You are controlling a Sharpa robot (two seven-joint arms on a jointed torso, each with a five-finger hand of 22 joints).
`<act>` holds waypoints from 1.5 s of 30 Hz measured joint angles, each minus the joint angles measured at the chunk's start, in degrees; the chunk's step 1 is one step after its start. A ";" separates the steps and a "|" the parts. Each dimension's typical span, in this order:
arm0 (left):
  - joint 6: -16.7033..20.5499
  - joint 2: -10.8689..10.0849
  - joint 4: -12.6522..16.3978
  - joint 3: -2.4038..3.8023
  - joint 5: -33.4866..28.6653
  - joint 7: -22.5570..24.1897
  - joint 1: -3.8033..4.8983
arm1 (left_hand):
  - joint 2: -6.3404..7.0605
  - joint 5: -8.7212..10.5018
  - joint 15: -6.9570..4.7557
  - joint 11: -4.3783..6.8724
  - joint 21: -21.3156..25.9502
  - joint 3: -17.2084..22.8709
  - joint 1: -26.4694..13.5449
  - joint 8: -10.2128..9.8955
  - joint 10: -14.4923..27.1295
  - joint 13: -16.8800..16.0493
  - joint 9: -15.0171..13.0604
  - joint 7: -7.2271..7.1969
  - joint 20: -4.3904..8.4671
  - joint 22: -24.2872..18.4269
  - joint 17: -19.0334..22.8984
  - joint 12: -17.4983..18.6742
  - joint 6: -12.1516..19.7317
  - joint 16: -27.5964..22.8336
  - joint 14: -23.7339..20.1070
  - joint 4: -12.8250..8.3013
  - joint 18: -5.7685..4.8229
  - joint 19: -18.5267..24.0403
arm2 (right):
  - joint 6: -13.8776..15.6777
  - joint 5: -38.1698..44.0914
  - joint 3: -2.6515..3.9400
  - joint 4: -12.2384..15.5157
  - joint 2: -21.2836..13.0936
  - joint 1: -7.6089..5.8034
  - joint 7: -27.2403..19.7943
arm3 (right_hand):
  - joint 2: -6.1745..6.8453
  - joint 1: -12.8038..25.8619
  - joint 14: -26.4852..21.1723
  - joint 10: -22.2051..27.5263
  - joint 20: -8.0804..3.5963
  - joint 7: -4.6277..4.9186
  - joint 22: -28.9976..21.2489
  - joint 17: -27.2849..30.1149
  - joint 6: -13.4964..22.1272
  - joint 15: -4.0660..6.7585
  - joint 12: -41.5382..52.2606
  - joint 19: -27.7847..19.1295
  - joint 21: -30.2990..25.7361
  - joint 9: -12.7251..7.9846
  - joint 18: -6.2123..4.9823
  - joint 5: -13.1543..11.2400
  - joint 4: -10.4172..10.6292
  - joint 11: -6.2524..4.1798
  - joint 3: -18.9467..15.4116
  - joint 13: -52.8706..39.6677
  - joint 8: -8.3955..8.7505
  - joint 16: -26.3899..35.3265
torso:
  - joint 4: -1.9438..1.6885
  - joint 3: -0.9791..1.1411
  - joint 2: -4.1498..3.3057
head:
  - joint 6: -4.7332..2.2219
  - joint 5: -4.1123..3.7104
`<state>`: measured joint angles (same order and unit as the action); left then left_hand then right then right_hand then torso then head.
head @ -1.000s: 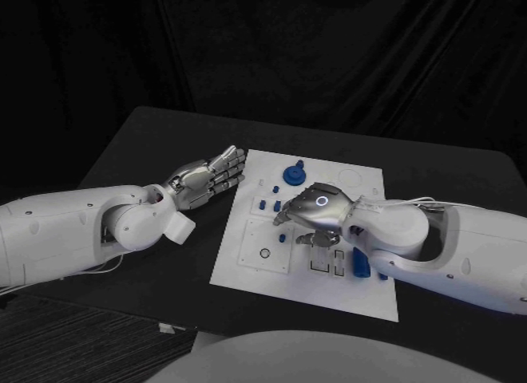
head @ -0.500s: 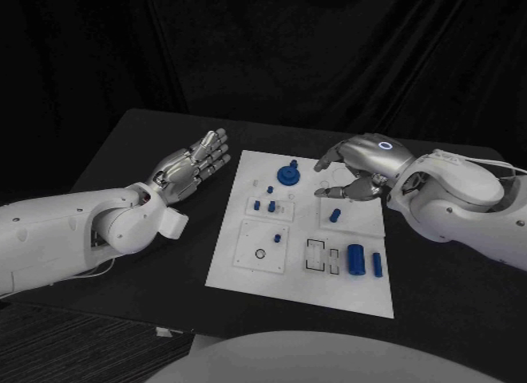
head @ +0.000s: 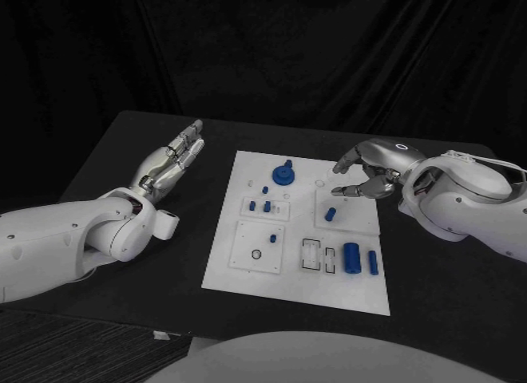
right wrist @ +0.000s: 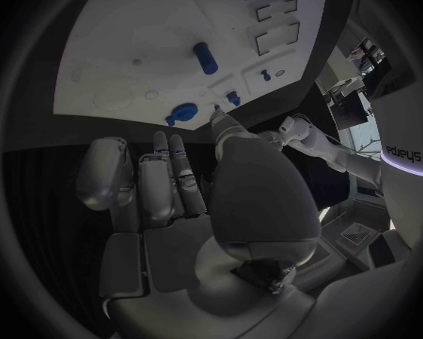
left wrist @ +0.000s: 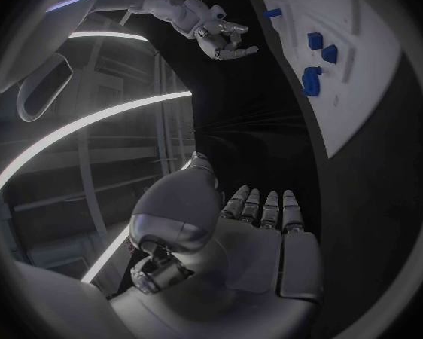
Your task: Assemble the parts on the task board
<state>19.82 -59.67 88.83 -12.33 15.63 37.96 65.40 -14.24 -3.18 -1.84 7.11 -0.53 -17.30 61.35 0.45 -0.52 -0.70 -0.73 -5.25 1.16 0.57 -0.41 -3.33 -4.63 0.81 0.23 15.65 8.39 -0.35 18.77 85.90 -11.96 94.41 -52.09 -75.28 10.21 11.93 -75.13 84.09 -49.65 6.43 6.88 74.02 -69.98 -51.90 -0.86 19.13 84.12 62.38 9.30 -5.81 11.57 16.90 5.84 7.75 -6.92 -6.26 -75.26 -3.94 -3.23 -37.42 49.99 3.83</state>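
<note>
Right hand (head: 367, 171) hangs over the far right edge of the task board (head: 247, 271), fingers loosely curled and nothing between them; the right wrist view shows the palm bare. Left hand (head: 172, 159) is raised over the counter (head: 471, 263) beside the board's left edge, fingers straight and together, holding nothing.

Board condition: a round blue knob part (head: 284, 173) stands near the far edge. Small blue pegs (head: 259, 206) stand in the left middle block, and a single peg (head: 331, 213) in the block to its right. Two blue cylinders (head: 354, 257) lie side by side on the near right of the board, just beside two outlined rectangular slots (head: 321, 255) that appear unfilled. A ring-marked hole (head: 255, 254) on the near left also appears vacant.

Assessment: assembly is partly complete; the lying cylinders and open slots likely remain. Neither hand is engaged with a part.
</note>
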 measured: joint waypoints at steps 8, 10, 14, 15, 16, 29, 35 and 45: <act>1.19 0.11 -0.31 0.00 2.12 0.43 -0.78 | 0.56 -14.00 0.00 -0.04 0.00 0.10 11.41 0.00 0.03 0.00 0.00 0.03 0.00 0.00 0.00 0.00 0.01 0.00 0.00 0.07 0.00 0.00 | -4.90 1.14 0.00 -0.32 0.81 1.18 0.99 | -0.26 -2.92 -0.30 0.00 -0.72 -1.17 0.00 0.03 1.17 1.13 0.00 -0.71 -0.03 0.00 0.00 4.72 -0.21 -0.01 0.19 0.34 0.72 0.00 | 0.01 0.00 -0.03 | 0.00 -0.03; 1.19 0.07 -0.32 0.00 2.43 0.50 -0.87 | 0.41 -14.86 0.00 -0.07 0.00 0.10 12.07 0.00 0.01 0.00 0.00 0.03 0.00 0.00 0.00 0.00 0.01 0.00 0.00 0.08 0.00 0.00 | -6.09 1.34 0.00 -0.50 1.13 1.43 1.01 | -0.09 -5.06 -0.30 0.00 -1.21 -1.45 0.00 0.07 1.45 1.15 0.00 -1.20 -0.04 0.00 0.00 6.12 -0.95 -0.01 0.95 0.38 0.77 0.01 | 0.01 0.00 -0.03 | 0.00 -0.03; 1.12 0.02 -0.36 0.00 2.83 0.57 -1.00 | 1.80 -21.24 0.00 -0.07 0.00 0.11 16.97 0.00 0.01 0.00 0.00 0.04 0.00 0.00 0.00 0.00 0.01 0.00 0.00 0.08 0.00 0.00 | -7.86 1.62 0.01 -0.84 1.66 1.86 1.00 | 0.59 -5.71 -0.88 0.33 -1.43 -2.27 0.00 0.85 2.29 1.75 -0.54 -1.43 -2.05 -0.01 0.00 6.95 -0.95 -0.31 0.94 0.75 1.27 0.06 | 0.01 0.00 -0.03 | 0.00 0.06; 1.09 0.02 -0.37 0.00 2.91 0.58 -1.02 | 1.77 -21.34 0.00 -0.07 0.00 0.11 16.98 0.00 0.01 0.00 0.00 0.04 0.00 0.00 0.00 0.00 0.01 0.00 0.00 0.08 0.00 0.00 | -8.23 1.68 0.02 -0.92 1.79 1.99 0.96 | 0.59 -5.73 -0.88 0.33 -1.48 -2.26 0.00 0.91 2.29 1.75 -0.54 -1.49 -2.38 -0.01 -0.01 7.49 -0.95 -0.32 0.94 0.76 1.28 0.06 | 0.00 0.00 -0.03 | 0.00 0.07; 1.06 0.01 -0.38 0.00 2.98 0.59 -1.03 | 1.77 -21.34 0.00 -0.07 0.00 0.11 16.98 0.00 0.01 0.00 0.00 0.04 0.00 0.00 0.00 0.00 0.01 0.00 0.00 0.08 0.00 0.00 | -8.57 1.72 0.02 -0.98 1.90 2.10 0.92 | 0.59 -5.73 -0.76 0.33 -1.55 -2.40 0.00 1.20 2.42 1.87 -0.54 -1.56 -2.38 -0.02 -0.01 7.52 -0.95 -0.31 0.95 0.76 1.28 0.06 | 0.00 0.00 -0.03 | 0.00 0.07; -0.30 -0.03 -0.50 0.01 3.44 0.69 -1.16 | 1.46 -21.34 0.00 -0.39 0.00 0.12 17.29 0.00 0.30 0.00 0.00 0.96 0.00 0.00 0.00 0.00 0.11 0.00 0.00 0.09 0.00 0.00 | -11.77 2.08 0.01 -1.32 2.49 3.15 0.11 | 0.93 -7.60 -0.61 2.36 -1.72 -2.46 0.00 2.13 2.87 2.04 -0.54 -1.75 -3.89 -0.03 -0.02 9.49 -0.96 -0.51 0.95 0.76 1.28 0.72 | -0.03 0.00 -0.02 | 0.00 0.12; -1.00 -0.03 -0.54 0.01 3.52 0.72 -1.19 | 1.24 -21.35 0.00 -0.40 0.00 0.82 17.51 0.00 0.30 0.01 0.00 0.97 0.00 0.00 0.00 0.00 0.10 0.00 0.00 0.78 0.00 0.00 | -12.35 2.15 0.15 -1.52 2.80 3.82 -0.55 | -0.11 -9.85 -0.59 2.36 -1.91 -2.35 0.00 2.46 1.86 2.04 -0.45 -1.95 -4.39 0.03 -0.02 13.90 -2.21 -0.51 2.19 0.65 1.27 0.73 | -0.02 0.01 -0.02 | 0.00 0.10; -1.90 -0.05 -0.54 0.01 3.58 0.75 -1.22 | 1.24 -21.34 0.00 -0.41 0.00 0.82 17.52 0.00 0.30 0.01 0.00 0.98 -0.02 0.00 0.00 0.00 0.09 0.00 0.00 0.78 0.00 0.00 | -10.69 2.25 0.06 -2.11 3.22 4.51 -2.58 | -1.38 -11.13 -0.58 -3.19 -1.93 -2.00 0.00 2.43 -3.02 2.06 2.69 -2.53 -4.32 2.44 -0.01 17.71 -4.17 -1.32 4.20 0.18 -2.70 0.72 | -0.01 0.01 -0.01 | 0.00 0.29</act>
<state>17.92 -59.72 88.29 -12.32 19.21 38.71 64.18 -13.00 -24.52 -1.84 6.70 -0.53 -16.48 78.87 0.45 -0.22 -0.69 -0.73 -4.27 1.14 0.57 -0.41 -3.33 -4.53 0.81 0.22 16.43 8.39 -0.35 8.07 88.15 -11.90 92.30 -48.87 -70.77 7.63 10.55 -86.26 83.51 -52.84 4.50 4.88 74.02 -67.54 -54.92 1.20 21.82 81.59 58.05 11.74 -5.82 29.29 12.73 4.52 11.95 -6.75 -8.96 -74.54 -3.94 -3.22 -37.44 49.99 4.11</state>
